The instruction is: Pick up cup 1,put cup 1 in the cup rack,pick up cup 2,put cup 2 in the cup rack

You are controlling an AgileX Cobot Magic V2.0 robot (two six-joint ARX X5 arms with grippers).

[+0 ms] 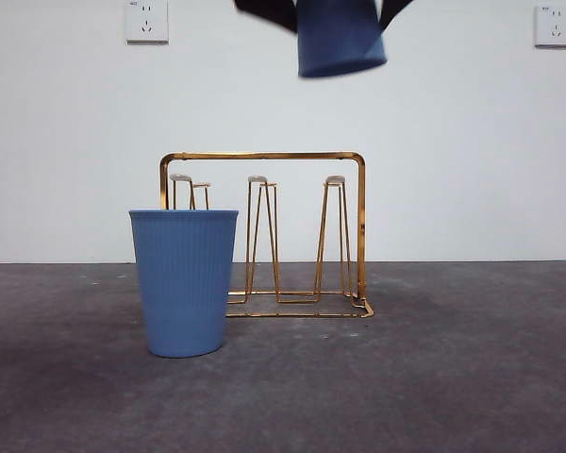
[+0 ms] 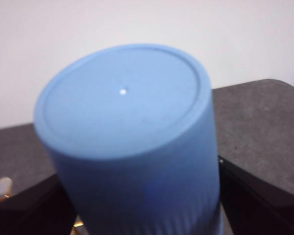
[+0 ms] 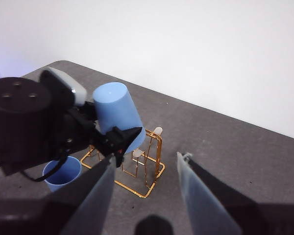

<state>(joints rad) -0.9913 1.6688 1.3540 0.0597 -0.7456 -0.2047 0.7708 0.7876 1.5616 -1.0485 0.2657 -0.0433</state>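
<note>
A blue ribbed cup [image 1: 341,42] hangs at the top of the front view, above the gold wire cup rack [image 1: 361,226]. My left gripper [image 1: 335,9] is shut on this cup [image 2: 132,147]; its flat base faces the left wrist camera. The right wrist view shows the held cup [image 3: 115,115] tilted over the rack [image 3: 159,156], with the left gripper [image 3: 120,139] around it. A second blue cup [image 1: 184,283] stands upright on the table in front of the rack's left end, and it also shows in the right wrist view [image 3: 63,172]. My right gripper [image 3: 147,191] is open and empty, high above the table.
The dark grey table [image 1: 453,359] runs back to a white wall with two sockets [image 1: 146,21]. The rack's capped prongs [image 1: 258,179] stand bare. One prong tip [image 2: 0,188] shows beside the held cup in the left wrist view.
</note>
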